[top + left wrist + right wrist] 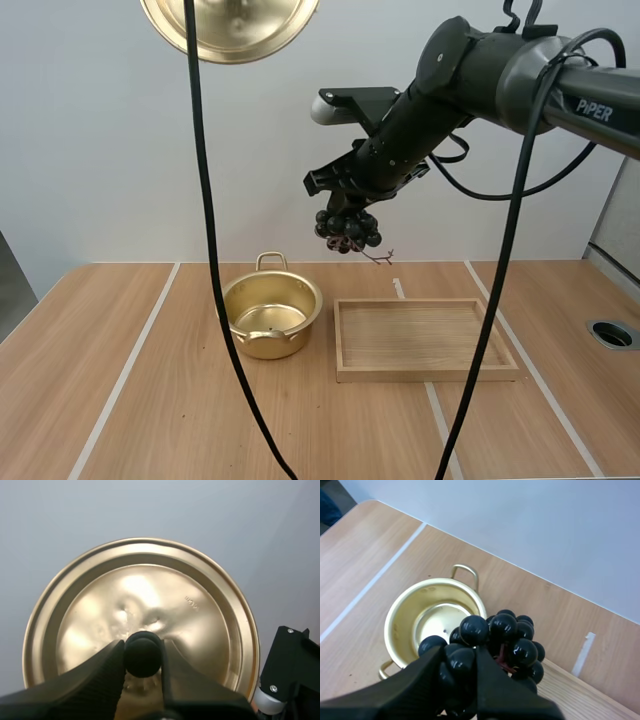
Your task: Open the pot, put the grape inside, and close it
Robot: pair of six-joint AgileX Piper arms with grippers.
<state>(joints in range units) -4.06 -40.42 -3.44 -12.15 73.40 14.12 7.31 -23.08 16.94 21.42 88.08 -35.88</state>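
grapes (347, 229): dark bunch, lifted well clear of the bench (120, 400); high view puts it above the gap between pot and tray; a bare stem twig sticks out toward the tray side
right jaws: pinched on the top of the bunch (507, 635), berries bulging out between and beside the two black fingers (415, 680); arm reaches in from the right, pointing down
pot (270, 345): gold, two loop handles, upright on the bench, lid off; the right wrist view looks down into it (415, 615) just past the bunch; bare metal floor showing
lid (235, 25): gold, held high in the air at the left, far above the pot
left jaws: closed on the lid's black knob (142, 654), one finger on each side; the lid's (150, 595) top face is turned to the left wrist camera
wooden tray (425, 335): flat on the bench, just right of the pot, not touching it
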